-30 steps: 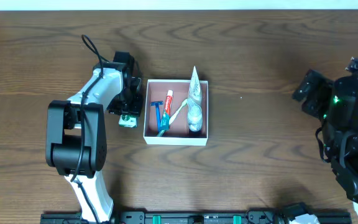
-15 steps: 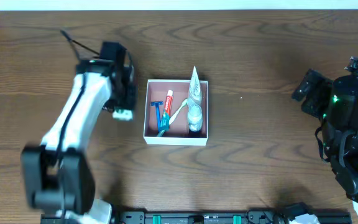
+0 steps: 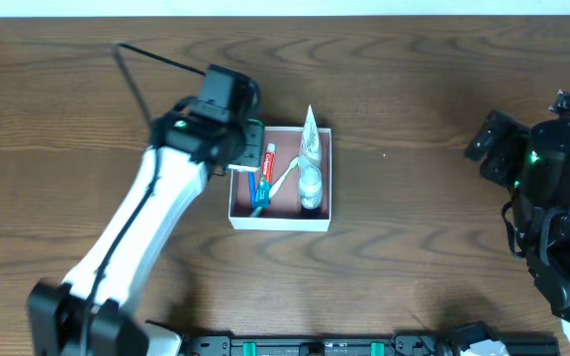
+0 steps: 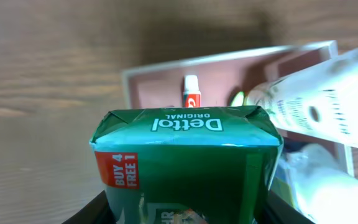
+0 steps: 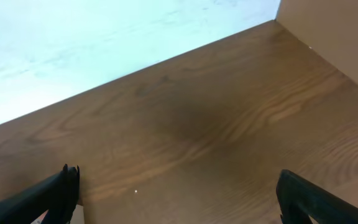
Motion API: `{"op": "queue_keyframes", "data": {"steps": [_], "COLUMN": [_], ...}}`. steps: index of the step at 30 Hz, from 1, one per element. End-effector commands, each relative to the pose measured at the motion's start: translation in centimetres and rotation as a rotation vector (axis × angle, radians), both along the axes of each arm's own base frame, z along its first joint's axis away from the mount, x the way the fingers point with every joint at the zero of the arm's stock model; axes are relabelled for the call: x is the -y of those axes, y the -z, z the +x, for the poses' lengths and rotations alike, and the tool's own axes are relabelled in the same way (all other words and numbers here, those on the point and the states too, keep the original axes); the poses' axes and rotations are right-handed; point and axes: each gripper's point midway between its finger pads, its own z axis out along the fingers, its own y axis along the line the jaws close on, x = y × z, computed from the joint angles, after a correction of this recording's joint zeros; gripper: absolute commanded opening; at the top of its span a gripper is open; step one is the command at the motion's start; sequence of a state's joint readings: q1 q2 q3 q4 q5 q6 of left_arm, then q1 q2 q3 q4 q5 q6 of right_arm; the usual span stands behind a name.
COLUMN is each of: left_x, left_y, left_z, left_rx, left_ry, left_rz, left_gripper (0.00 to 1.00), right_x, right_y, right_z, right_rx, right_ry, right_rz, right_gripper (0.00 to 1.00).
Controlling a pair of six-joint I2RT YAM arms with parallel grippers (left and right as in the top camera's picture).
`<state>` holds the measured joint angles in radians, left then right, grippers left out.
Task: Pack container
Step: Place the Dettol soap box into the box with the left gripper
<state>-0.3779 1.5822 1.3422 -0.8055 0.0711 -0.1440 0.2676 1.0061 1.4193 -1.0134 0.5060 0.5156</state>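
The container is a shallow white-walled box with a reddish-brown floor at mid table. It holds a blue razor, a white-capped toothpaste tube and a clear bottle in a white wrapper. My left gripper is shut on a green Dettol soap packet and holds it above the container's left edge. In the left wrist view the container lies just beyond the packet. My right gripper is open and empty over bare wood at the far right.
The right arm rests folded at the table's right edge. A pale wall runs along the far edge of the table. A brown panel stands at the right corner.
My left gripper lifted the green packet from the table left of the container and carried it right, over the container's left edge. The right arm has not moved.
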Motion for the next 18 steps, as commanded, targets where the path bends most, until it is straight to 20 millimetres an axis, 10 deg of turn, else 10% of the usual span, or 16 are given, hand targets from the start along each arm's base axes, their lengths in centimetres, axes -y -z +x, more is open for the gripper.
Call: {"op": "queue_keyframes", "data": {"steps": [1,8,18], "left_x": [0.5,0.6,0.9], "left_y": [3.7,9.2,10.0], "left_z": [-0.1,-0.3,0.2], "left_rx": [-0.094,-0.228,-0.224], "left_ry": [-0.043,-0.053,-0.052], "left_rz": [0.021,0.076,0.074], "left_gripper": [0.43,0.43,0.53], "right_x": [0.6,0.6,0.6], "right_y": [-0.3,-0.3,-0.3], "right_z": [-0.1,-0.1,-0.1], "right_rx": [0.007,0.007,0.007], "right_ry": [0.025,0.025,0.025], "right_rz": [-0.003,-0.003,-0.003], "right_gripper": [0.99,0.99,0.99]}}
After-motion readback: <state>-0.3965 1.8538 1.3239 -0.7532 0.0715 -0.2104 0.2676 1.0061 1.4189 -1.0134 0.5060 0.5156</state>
